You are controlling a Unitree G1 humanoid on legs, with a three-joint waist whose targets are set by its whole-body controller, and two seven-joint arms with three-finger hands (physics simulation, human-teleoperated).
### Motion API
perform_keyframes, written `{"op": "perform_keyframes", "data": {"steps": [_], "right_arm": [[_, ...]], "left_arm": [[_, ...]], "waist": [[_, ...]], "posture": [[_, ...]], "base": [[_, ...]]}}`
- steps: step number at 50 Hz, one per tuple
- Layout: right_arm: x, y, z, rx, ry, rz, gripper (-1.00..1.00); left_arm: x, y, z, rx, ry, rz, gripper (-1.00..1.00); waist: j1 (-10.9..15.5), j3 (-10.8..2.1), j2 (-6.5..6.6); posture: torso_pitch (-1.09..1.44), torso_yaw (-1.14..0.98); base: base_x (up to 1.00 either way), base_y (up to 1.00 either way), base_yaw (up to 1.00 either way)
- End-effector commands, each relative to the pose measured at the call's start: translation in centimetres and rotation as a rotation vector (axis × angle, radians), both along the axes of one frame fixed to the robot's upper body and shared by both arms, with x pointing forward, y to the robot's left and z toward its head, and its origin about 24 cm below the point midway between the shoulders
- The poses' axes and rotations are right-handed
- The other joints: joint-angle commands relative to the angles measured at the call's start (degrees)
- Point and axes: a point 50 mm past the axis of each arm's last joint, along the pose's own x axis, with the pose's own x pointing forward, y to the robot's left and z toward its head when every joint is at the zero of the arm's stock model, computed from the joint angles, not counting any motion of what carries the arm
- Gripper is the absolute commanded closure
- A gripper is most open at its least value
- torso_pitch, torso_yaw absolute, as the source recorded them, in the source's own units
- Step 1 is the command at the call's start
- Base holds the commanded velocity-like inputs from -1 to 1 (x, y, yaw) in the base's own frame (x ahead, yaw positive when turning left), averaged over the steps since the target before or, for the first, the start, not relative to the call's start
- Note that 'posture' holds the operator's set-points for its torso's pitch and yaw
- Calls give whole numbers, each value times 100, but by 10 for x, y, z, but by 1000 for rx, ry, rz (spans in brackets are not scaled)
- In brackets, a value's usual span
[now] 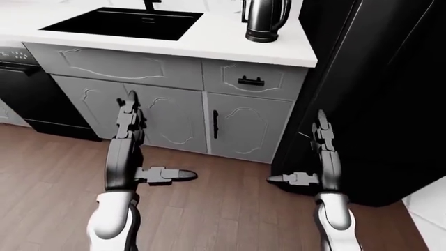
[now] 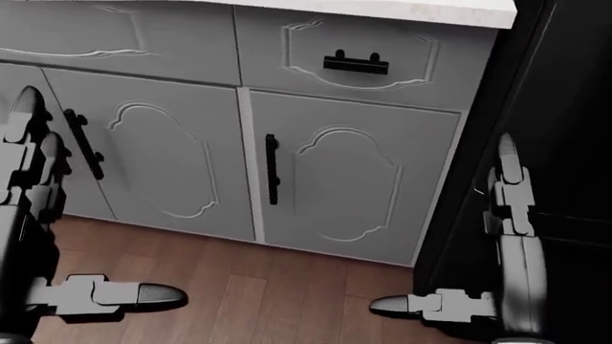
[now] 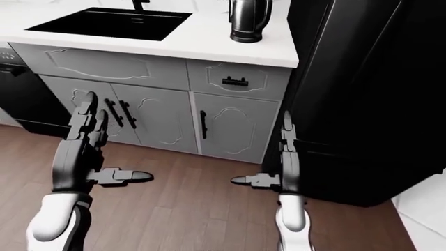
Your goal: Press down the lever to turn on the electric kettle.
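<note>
While both hands splay empty, left hand (image 1: 143,157) and right hand (image 1: 313,157), glossy dark kettle (image 1: 265,20) upright on smooth white counter (image 1: 230,44).

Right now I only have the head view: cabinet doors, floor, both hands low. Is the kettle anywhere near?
Observer: Yes. In the left-eye view the electric kettle stands on the white counter, above the drawer with the black handle.
Operator: What's beside it?
Observer: A black sink is set in the counter to the view's left; a tall black fridge stands at the right.
Operator: Hands near it?
Observer: No. The left hand and right hand hang open at cabinet-door height, well below the counter.
Operator: Lever visible?
Observer: Cannot tell; the kettle is too small in both eye views.
</note>
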Motion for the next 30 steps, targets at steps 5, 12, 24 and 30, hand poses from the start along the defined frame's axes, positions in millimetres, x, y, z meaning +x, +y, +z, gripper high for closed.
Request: {"op": "perform_keyframes", "data": {"steps": [5,12,24,30], "right_arm": [[-1,4,15,-33,-87,31,-100],[-1,5,16,-36,-92,37,-100],[-2,5,19,-40,-108,37,-100],[-3,5,19,-45,-112,38,-100]], "left_arm": [[-3,-3,15,11,-87,-16,-100],[-3,-3,15,11,-90,-17,-100],[-3,-3,15,10,-91,-18,-100],[-4,-3,16,10,-92,-19,-100]], "waist": [[23,-109,9],[42,-123,15],[34,6,98],[43,104,256]], "posture": [[0,0],[0,0],[0,0],[0,0]], "base": [[0,0,0],[0,0,0],[5,0,0],[20,0,0]]}}
